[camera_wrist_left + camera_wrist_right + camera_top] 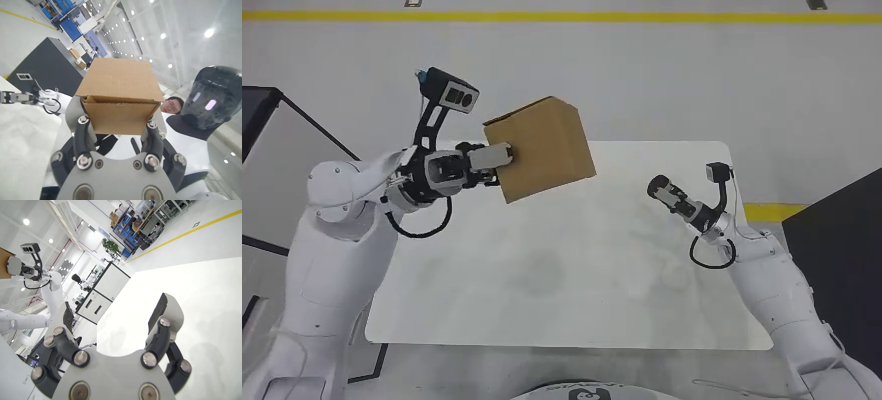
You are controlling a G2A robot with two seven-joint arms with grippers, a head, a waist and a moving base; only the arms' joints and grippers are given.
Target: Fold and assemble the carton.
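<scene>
Your left tool [504,156] is clamped across one end of the carton [539,148], holding it tilted above the counter's [572,290] far left corner, while your right tool [115,308] hangs apart and empty; treat the carton as light, hollow board that probably dents, and grip near its folded edges.

We see bright, even light from rows of round ceiling lamps [209,33] beyond the left tool [117,115]; one flares into glare. The carton [119,79] it grips is shaded on the face nearest it. The white desk [208,285] beyond the right tool [117,306] glows nearly washed out. Wrist views bow straight lines toward their edges.
</scene>
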